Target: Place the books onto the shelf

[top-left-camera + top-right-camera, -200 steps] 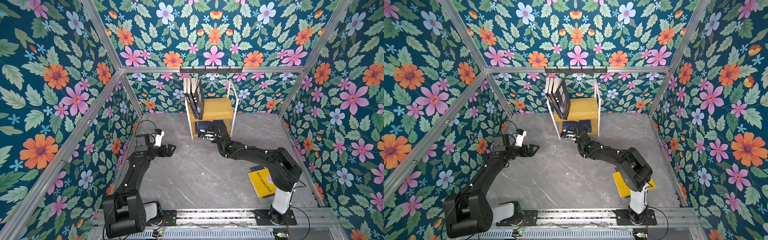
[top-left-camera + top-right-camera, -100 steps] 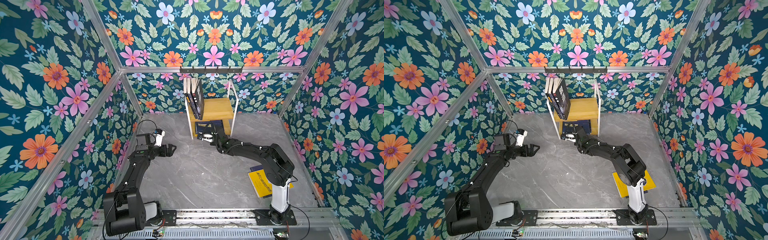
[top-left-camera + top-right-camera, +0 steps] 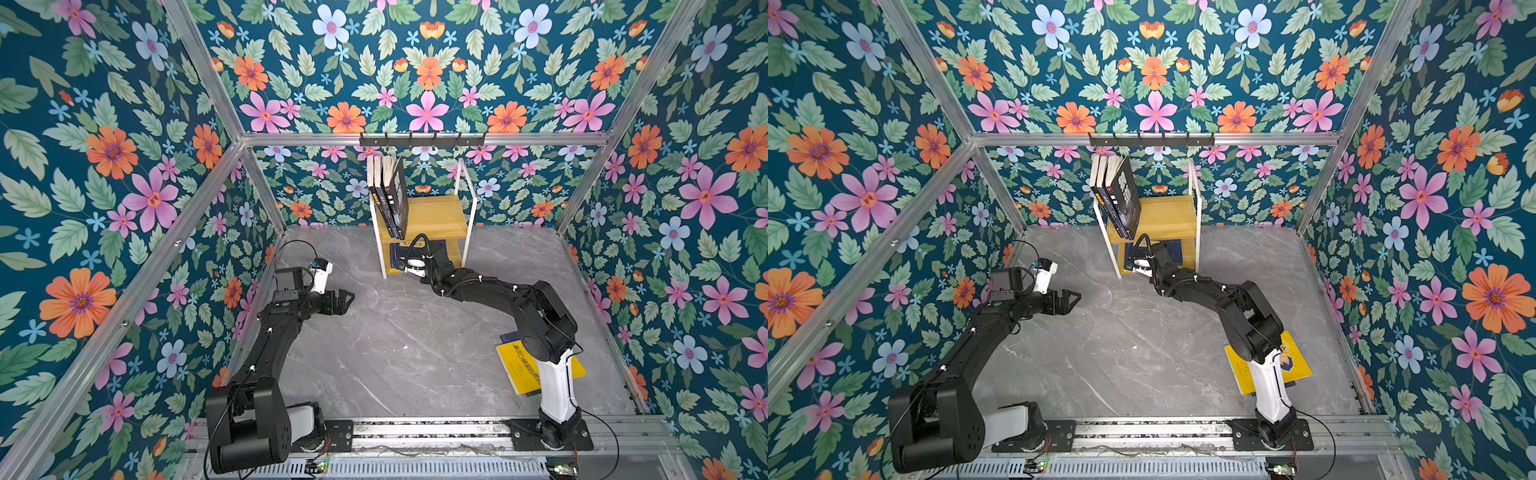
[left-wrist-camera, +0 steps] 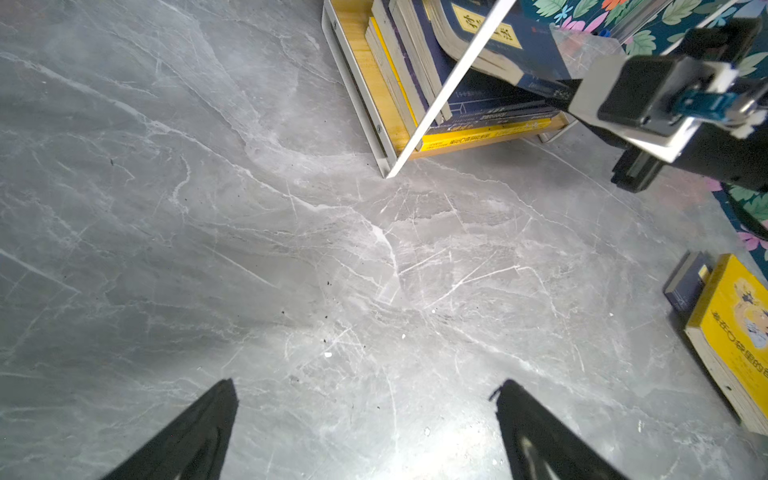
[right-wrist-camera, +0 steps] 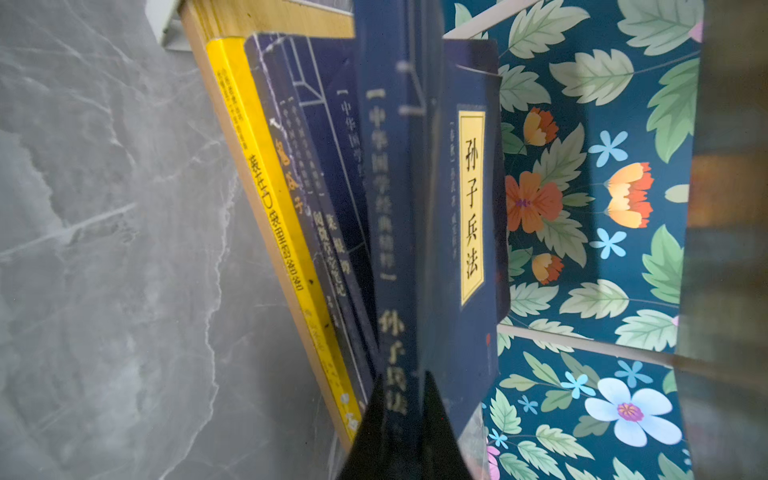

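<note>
Grey marble floor [image 3: 395,353], floral walls [image 3: 428,70]; black hook rail [image 3: 422,140]

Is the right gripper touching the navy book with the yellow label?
Touching. The right wrist view shows the right gripper shut on the navy book.

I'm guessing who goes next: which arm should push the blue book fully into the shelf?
Right: the right tool grips the navy book at the shelf; the left tool hangs open, apart.

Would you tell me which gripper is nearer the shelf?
Right. The right gripper is at the shelf, shut on a navy book; the left gripper hangs well apart.
</note>
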`<action>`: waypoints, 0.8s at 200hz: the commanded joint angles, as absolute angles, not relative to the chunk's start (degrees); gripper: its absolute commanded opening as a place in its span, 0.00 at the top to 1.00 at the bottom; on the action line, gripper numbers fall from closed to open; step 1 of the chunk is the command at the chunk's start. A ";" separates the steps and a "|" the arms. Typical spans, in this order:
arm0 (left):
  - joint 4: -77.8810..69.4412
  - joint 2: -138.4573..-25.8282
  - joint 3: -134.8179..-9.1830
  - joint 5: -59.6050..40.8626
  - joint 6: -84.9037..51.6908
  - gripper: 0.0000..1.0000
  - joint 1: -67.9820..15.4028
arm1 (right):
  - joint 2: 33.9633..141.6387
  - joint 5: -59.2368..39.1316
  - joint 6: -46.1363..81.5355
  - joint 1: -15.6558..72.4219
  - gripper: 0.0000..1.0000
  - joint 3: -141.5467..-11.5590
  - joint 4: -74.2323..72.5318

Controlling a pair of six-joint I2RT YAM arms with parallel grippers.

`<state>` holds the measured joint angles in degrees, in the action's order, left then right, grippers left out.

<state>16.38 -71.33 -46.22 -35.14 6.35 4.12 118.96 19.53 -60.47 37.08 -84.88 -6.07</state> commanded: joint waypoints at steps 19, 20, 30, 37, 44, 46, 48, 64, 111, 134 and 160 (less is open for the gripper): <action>15.91 -71.10 -45.89 -34.54 7.52 0.00 3.98 | 120.88 17.46 -62.06 36.83 1.00 -86.67 -6.19; 15.95 -71.10 -45.93 -34.54 7.54 0.00 3.97 | 120.87 17.52 -62.05 36.78 1.00 -86.71 -6.22; 16.40 -70.93 -46.26 -34.83 7.44 0.00 3.96 | 120.91 17.49 -62.06 36.74 1.00 -86.75 -6.28; 16.73 -70.89 -46.48 -35.17 7.44 0.00 3.96 | 120.74 17.03 -62.12 36.74 1.00 -86.73 -6.09; 16.96 -70.98 -46.54 -35.25 7.55 0.00 4.02 | 120.49 16.35 -62.53 36.69 1.00 -86.42 -6.13; 16.92 -71.01 -46.50 -35.18 7.60 0.00 4.01 | 120.45 16.22 -62.61 36.73 1.00 -86.34 -6.15; 16.89 -71.04 -46.45 -35.16 7.70 0.00 3.93 | 120.38 15.96 -62.76 36.74 1.00 -86.25 -6.13; 15.85 -71.10 -45.88 -34.81 7.59 0.00 3.87 | 120.49 15.77 -64.40 36.64 1.00 -85.48 -7.44; 15.76 -71.02 -45.80 -34.78 7.62 0.00 3.56 | 120.88 14.32 -65.49 36.38 1.00 -85.08 -8.11; 16.28 -70.77 -46.46 -35.86 7.09 0.00 3.34 | 121.58 15.49 -66.79 36.31 1.00 -85.77 -8.72; 15.77 -70.49 -45.73 -35.57 7.41 0.00 3.27 | 120.63 12.27 -66.19 36.20 1.00 -85.52 -7.05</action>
<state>16.29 -70.85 -46.09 -35.11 6.55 3.36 121.23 16.71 -66.19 36.18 -85.49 -9.37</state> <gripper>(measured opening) 0.996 0.105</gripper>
